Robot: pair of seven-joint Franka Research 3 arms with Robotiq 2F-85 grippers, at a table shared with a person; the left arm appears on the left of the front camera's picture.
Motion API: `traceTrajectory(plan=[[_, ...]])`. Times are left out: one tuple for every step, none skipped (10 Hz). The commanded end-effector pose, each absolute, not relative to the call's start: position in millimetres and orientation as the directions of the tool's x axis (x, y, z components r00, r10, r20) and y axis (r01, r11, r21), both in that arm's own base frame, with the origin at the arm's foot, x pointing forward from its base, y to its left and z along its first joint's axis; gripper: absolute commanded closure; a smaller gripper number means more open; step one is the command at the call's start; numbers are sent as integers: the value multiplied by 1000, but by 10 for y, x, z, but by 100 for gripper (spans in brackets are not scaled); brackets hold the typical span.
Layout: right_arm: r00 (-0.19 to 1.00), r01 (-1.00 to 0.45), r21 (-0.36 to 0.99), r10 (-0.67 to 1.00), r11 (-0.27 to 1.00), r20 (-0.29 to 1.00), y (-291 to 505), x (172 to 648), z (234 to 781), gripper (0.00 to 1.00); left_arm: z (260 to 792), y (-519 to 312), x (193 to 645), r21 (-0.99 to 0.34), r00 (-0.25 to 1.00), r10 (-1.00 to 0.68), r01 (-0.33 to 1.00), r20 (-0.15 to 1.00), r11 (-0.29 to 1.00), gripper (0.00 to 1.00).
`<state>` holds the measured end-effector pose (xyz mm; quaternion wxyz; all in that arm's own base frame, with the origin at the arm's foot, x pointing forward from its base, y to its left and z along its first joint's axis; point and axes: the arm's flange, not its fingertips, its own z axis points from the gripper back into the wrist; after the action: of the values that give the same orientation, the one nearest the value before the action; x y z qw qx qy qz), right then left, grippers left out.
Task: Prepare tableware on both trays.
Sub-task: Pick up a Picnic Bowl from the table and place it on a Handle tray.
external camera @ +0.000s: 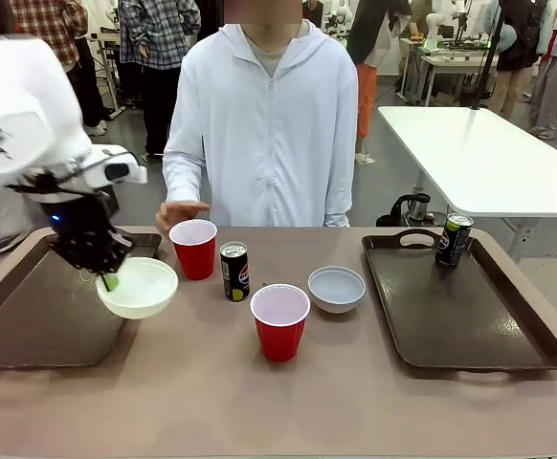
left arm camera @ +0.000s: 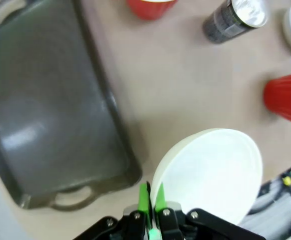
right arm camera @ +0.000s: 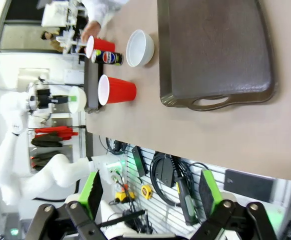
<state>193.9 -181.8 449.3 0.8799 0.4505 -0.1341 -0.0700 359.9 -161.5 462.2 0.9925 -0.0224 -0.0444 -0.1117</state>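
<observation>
Quick rundown for you: your right gripper (right arm camera: 150, 197) hangs with its jaws wide apart and nothing between the green pads, back off the robot's side of the table (external camera: 192, 392). Your left gripper (left arm camera: 151, 200) is the busy one, pinched tight on the rim of a white bowl (external camera: 138, 287), with one green pad inside the rim and one outside. That bowl hangs right at the right-hand rim of the left tray (external camera: 30, 316), partly over it in the front view. It's lifted clear, not resting on anything. Nearest to you on the bare table is the near red cup (external camera: 279, 321), upright, about in the middle. Just behind it, the second bowl (external camera: 337, 289) stands to its right and a black can (external camera: 234, 271) to its left, all three close together but not touching. A bit farther back is the far red cup (external camera: 194, 249), upright, just left of the can. Over on the right, the right tray (external camera: 460, 325) lies flat with the second can (external camera: 454, 239) standing on its far end, near the loop handle. At the far edge, the person's hand (external camera: 180, 212) rests just behind the far red cup.
</observation>
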Motion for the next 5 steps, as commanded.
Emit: traceTrajectory(plan=[[954, -1, 814, -243, 580, 174, -1824, 1936, 4488, 0, 4572, -1269, 3587, -23, 972, -209, 212, 106, 977, 100], [954, -1, 814, -243, 580, 174, -1824, 1936, 4488, 0, 4479, -1061, 3652, -24, 978, -184, 188, 101, 982, 100], [954, -1, 814, -243, 580, 174, -1824, 1936, 4488, 0, 4357, -788, 3760, -60, 988, -136, 141, 79, 988, 100], [954, -1, 814, -243, 580, 174, -1824, 1936, 4488, 0, 4281, -618, 3797, -59, 993, -96, 101, 74, 993, 100], [954, -1, 814, -243, 580, 174, -1824, 1936, 4488, 0, 4209, -449, 3868, -61, 995, -59, 64, 77, 996, 100]])
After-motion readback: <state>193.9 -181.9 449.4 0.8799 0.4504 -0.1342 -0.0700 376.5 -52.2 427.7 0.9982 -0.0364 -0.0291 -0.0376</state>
